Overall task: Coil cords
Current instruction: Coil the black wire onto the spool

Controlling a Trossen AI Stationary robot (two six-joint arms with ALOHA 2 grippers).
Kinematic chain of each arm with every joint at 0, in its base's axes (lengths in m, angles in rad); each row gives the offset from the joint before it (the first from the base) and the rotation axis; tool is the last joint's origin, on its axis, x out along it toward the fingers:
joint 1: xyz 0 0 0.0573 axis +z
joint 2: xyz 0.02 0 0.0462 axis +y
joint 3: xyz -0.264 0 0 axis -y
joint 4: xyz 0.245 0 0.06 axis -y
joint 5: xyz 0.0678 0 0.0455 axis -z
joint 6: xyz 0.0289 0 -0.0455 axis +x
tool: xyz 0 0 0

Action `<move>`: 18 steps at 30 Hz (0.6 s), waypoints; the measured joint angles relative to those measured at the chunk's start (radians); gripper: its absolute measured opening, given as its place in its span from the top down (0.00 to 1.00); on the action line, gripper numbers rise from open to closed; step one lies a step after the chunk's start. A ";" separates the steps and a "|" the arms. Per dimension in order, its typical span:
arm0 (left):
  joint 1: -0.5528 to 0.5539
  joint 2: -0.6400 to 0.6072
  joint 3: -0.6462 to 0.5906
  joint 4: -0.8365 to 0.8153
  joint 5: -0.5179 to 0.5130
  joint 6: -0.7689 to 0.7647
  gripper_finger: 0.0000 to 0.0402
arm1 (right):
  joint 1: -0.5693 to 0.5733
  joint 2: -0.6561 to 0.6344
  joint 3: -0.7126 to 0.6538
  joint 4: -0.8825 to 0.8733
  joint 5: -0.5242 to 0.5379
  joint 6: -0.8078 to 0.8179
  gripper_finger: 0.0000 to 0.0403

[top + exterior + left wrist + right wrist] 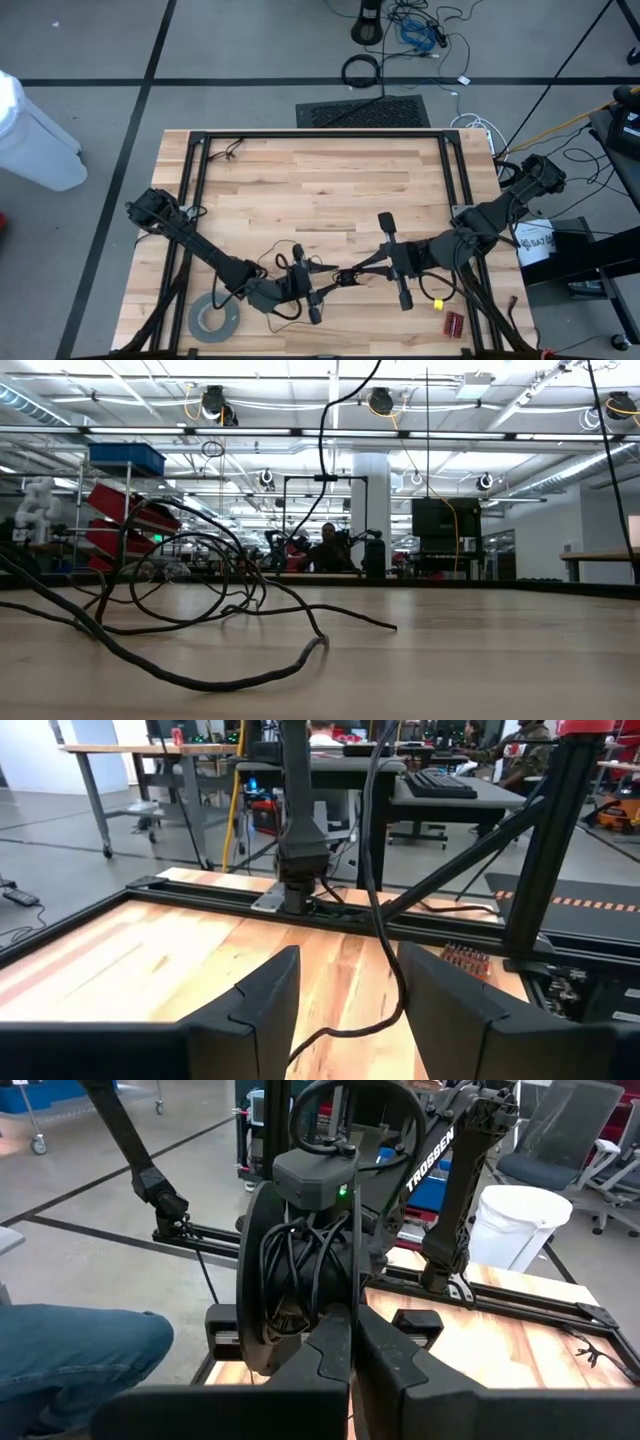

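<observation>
The thin dark wire (283,262) lies in loose loops on the wooden table near its front, under and around my left gripper. The low view shows those loops (200,680) resting on the wood, with a free end (320,643). I see a round black spool between the tips of my two grippers. My left gripper (328,284) is open. A stretch of the wire (398,982) runs up between its fingers (345,1020); I cannot tell if it touches them. My right gripper (348,275) faces the left one, almost tip to tip, and its fingers (355,1342) are shut on the black spool's rim. My right gripper pinches the rim of the spool between its two fingers. The wire shows wound on the spool at the fingertips. The fingers come about level from the table's right side. The fingers hide the place of contact, so I cannot tell which part of the rim they hold.
A wide grey tape roll (215,318) lies at the front left beside my left arm. A small yellow piece (437,304) and a red piece (452,322) lie at the front right. A black frame (320,134) borders the table. Bare wood lies toward the far edge.
</observation>
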 joint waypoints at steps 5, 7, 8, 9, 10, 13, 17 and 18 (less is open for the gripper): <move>0.003 0.000 0.000 0.000 0.059 -0.001 0.56 | 0.000 0.000 0.000 0.000 0.000 0.001 1.00; 0.002 0.000 0.000 0.000 0.080 0.000 0.56 | 0.000 0.000 0.000 0.000 0.000 0.000 1.00; 0.001 0.000 0.000 0.000 0.082 0.000 0.56 | -0.001 0.000 0.000 0.000 0.000 -0.001 1.00; 0.001 0.000 0.000 0.000 0.084 0.000 0.56 | -0.001 0.000 0.000 0.000 0.001 -0.001 1.00; 0.001 0.000 0.000 -0.001 0.084 0.003 0.56 | -0.001 0.000 0.000 0.000 0.002 -0.001 1.00; 0.001 -0.019 -0.001 -0.040 0.092 0.020 0.56 | -0.001 0.000 0.000 0.001 0.004 -0.002 1.00; -0.001 -0.097 -0.002 -0.183 0.127 0.010 0.56 | -0.005 0.000 0.000 0.011 0.003 -0.011 1.00; 0.003 -0.118 -0.002 -0.218 0.152 -0.003 0.56 | -0.007 0.000 0.000 0.014 0.004 -0.014 1.00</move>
